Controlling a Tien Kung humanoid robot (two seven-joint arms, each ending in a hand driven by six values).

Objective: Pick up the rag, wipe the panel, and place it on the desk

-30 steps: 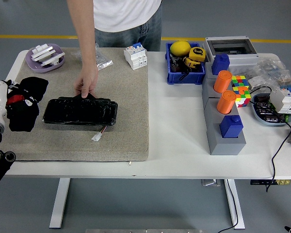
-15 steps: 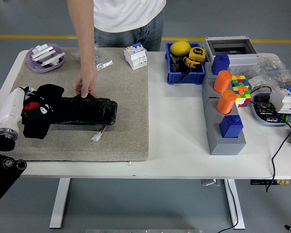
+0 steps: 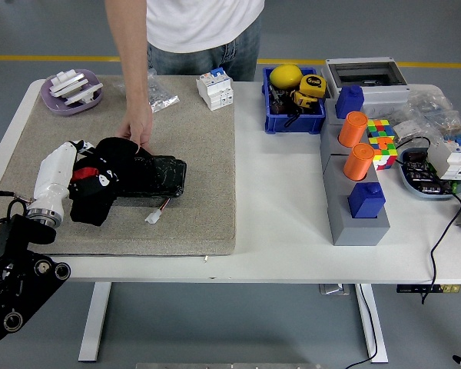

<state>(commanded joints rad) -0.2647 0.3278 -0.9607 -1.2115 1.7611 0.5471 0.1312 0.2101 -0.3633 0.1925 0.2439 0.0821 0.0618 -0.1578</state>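
Left hand (image 3: 88, 178) gripping black rag (image 3: 100, 188) pressed on glossy black panel (image 3: 155, 175) at frame's left, person's hand (image 3: 136, 132) steadying panel's far edge, beige mat (image 3: 200, 200) on white desk (image 3: 284, 207)

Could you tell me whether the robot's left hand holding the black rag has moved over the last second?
Yes. The left hand, gripping the black rag, has moved rightward from the beige mat's left edge onto the glossy black panel.
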